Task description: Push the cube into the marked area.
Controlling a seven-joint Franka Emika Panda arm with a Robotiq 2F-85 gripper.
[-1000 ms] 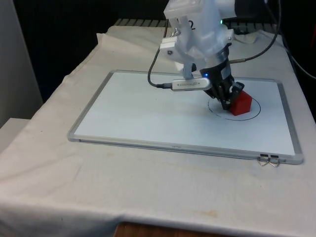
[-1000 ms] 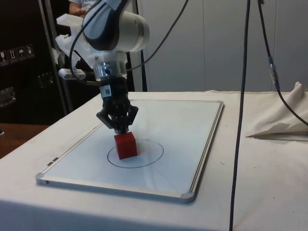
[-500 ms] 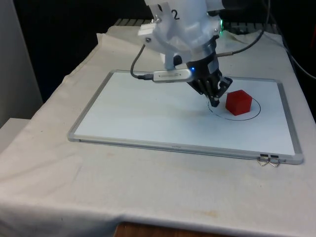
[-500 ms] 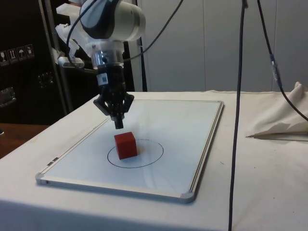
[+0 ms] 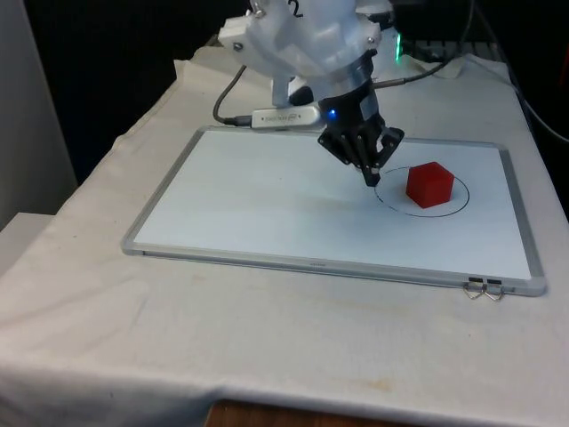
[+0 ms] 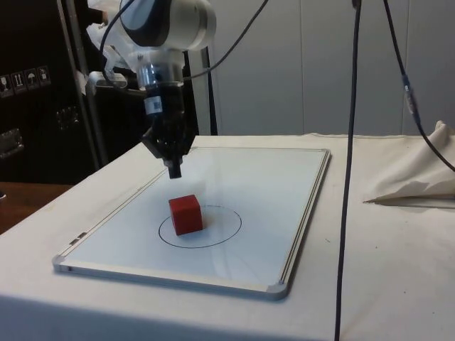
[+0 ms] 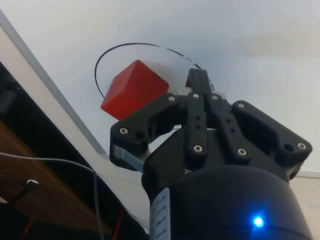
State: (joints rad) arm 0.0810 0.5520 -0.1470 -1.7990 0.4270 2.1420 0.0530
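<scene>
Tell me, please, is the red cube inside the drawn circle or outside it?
Inside. The cube sits on the whiteboard within the black circle, near one edge, in the side view.

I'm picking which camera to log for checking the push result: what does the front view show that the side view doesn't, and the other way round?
Front view alone: two small metal clips at the whiteboard's near edge, and black curtains behind. Side view alone: dark cabinets, a pale wall, and a bunched fold of white cloth beside the board. Both share the red cube sitting inside the drawn circle on the whiteboard, with the black pincer raised off the board and apart from the cube, its fingers together.
</scene>
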